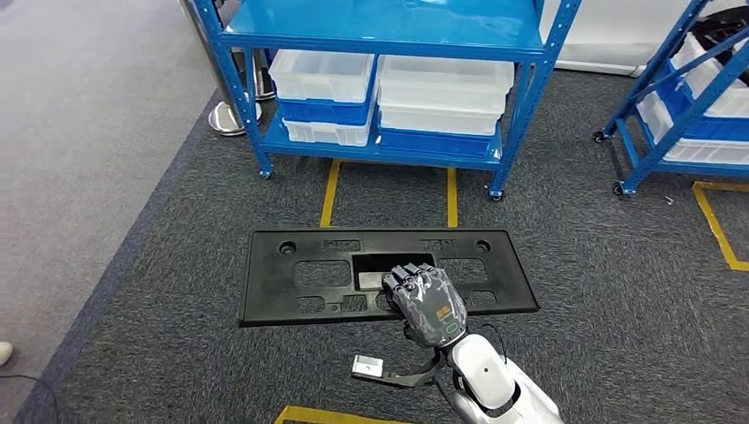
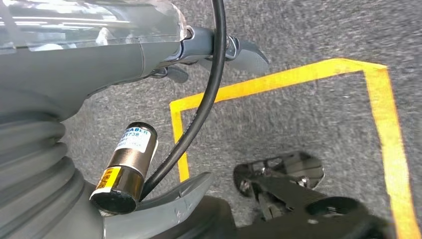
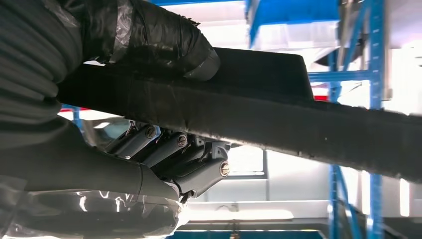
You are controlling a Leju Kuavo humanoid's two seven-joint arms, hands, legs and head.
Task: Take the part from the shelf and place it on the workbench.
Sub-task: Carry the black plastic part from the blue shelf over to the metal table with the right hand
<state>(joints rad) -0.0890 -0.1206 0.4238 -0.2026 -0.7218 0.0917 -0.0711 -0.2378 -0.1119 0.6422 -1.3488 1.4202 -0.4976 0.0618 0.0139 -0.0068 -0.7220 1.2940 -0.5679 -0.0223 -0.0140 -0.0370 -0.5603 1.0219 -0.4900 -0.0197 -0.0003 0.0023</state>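
Gripping: our right hand (image 1: 427, 303) holds the black part (image 1: 291, 274) level, fingers through its centre slot, thumb (image 3: 164, 45) opposite.
Left hand: our left hand (image 2: 99, 59) hangs over the floor; we cannot tell its state.
Ahead: blue shelf (image 1: 247, 115) with white bins (image 1: 442, 88) at 12 o'clock.

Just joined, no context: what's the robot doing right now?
The right robot hand is holding a long flat black plastic part, fingers hooked through its central rectangular opening, thumb clamped on the opposite face in the right wrist view. The part is carried level above the grey carpet, in front of the blue shelf that holds white bins. No workbench is in sight, so the placing is not yet done. The left robot hand hangs over the floor near yellow tape; its fingers can't be judged.
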